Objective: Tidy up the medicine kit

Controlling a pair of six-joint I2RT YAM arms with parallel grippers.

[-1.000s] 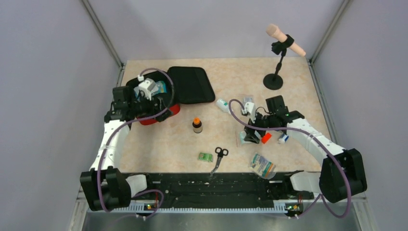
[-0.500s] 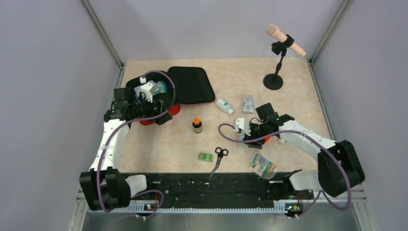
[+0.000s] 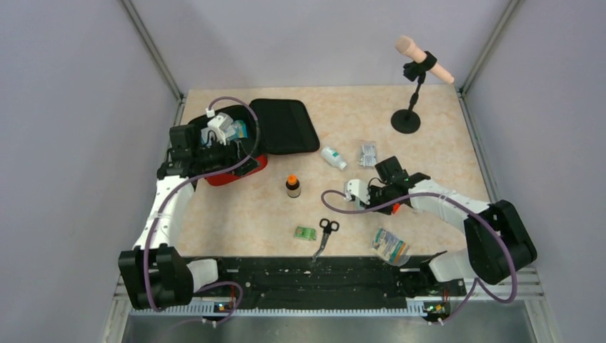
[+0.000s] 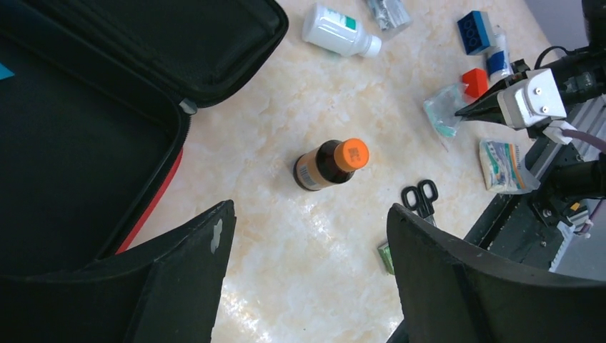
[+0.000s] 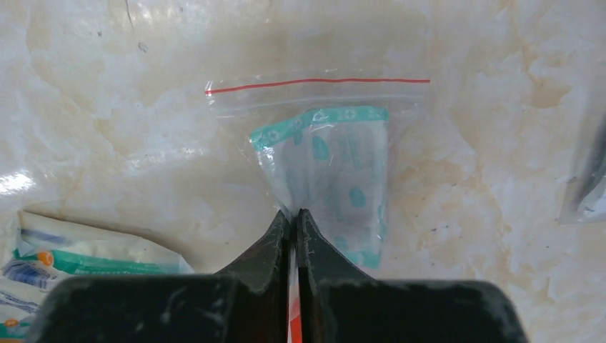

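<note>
Under left end effector, medicine kit lying open, lid flat

Robot lab booth, grey panel walls, microphone

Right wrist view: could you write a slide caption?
Right claw pinching the near edge of a clear zip bag holding teal packets.

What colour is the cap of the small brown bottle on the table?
Orange; the cap shows best in the left wrist view.
</note>
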